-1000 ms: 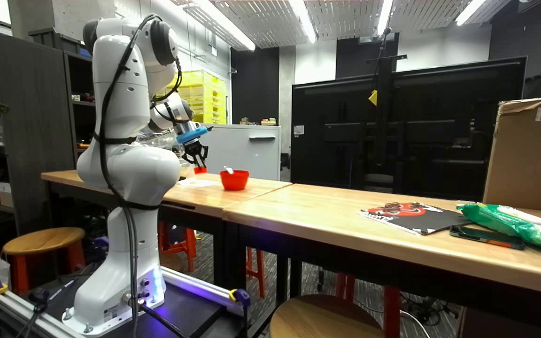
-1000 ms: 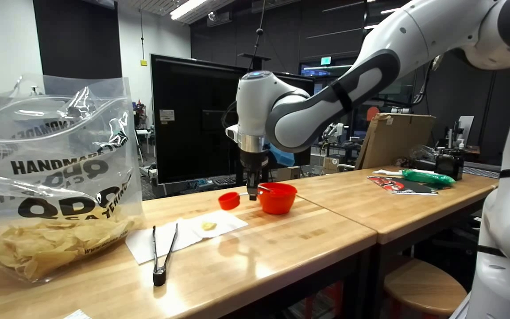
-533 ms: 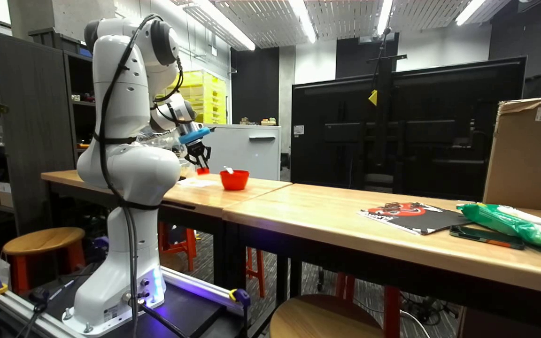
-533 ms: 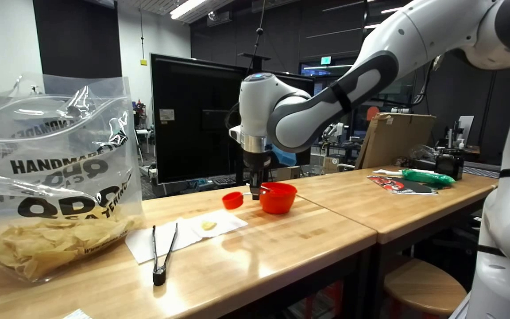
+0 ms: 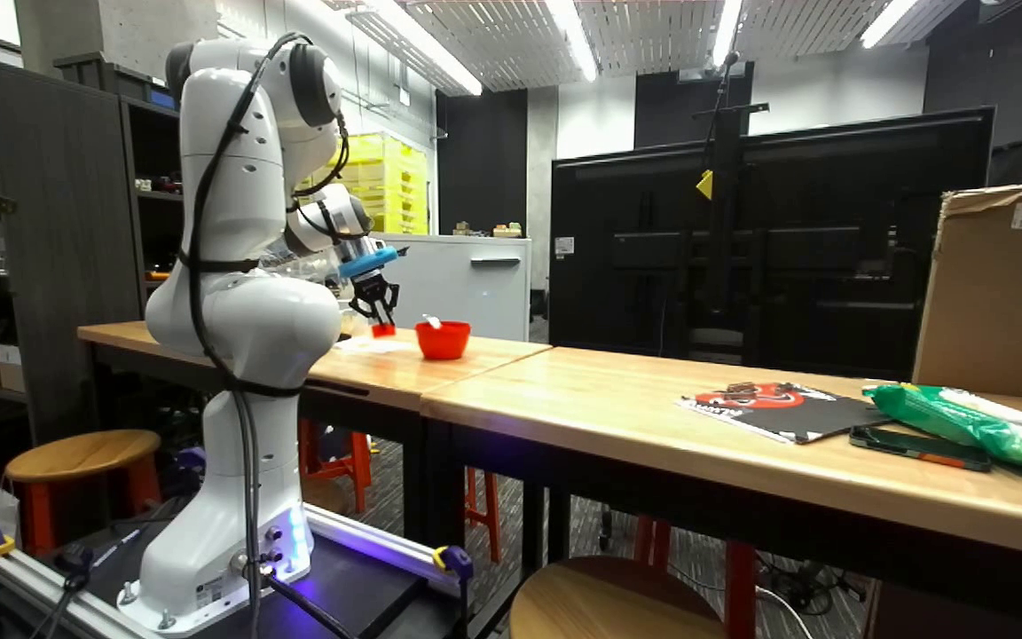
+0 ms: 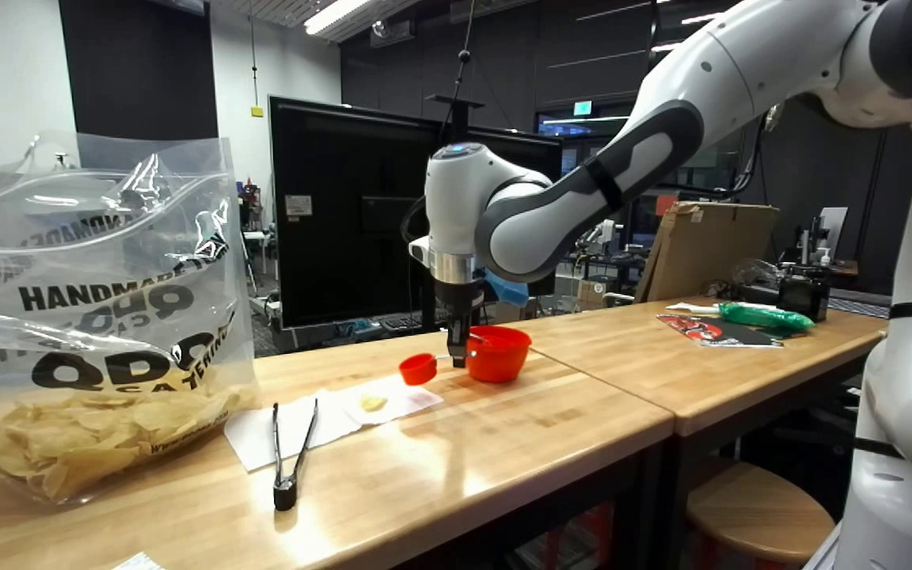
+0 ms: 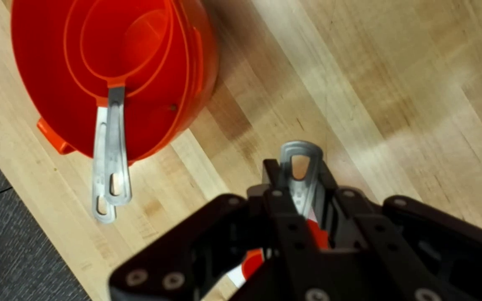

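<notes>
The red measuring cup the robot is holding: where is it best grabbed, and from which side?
Probably by its metal handle, from above, with a jaw on either side. The handle is long and narrow, easy to pinch; the red cup is round and wider. The gripper has that hold: it points down in both exterior views, and the handle's slotted end shows between its jaws.

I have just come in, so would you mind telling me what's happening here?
The robot's gripper is holding a red measuring cup by its metal handle, seemingly just above the table. Near it stands a red bowl with two more cups inside. Tongs and a bag of chips are farther along.
</notes>
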Controlling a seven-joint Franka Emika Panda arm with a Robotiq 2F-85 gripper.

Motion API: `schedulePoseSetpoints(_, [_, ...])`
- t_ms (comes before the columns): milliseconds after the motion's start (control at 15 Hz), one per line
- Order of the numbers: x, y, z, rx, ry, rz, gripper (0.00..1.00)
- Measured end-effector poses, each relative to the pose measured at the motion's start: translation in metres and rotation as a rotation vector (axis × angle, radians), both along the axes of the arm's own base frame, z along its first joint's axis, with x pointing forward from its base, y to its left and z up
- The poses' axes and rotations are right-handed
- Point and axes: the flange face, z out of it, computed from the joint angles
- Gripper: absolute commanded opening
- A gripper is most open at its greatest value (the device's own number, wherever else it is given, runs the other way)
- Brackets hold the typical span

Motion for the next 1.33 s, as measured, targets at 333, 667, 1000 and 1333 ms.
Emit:
schedulePoseSetpoints(333, [0.001, 0.000, -0.007, -0.002, 0.014, -0.001, 0.05])
schedulePoseSetpoints(667, [0.000, 0.000, -0.015, -0.003, 0.029, -0.004, 0.21])
schedulePoseSetpoints(1000, [-0.003, -0.003, -0.022, -0.001, 0.048, -0.014, 0.57])
schedulePoseSetpoints(1333, [-0.004, -0.016, -0.033, 0.023, 0.086, -0.064, 0.90])
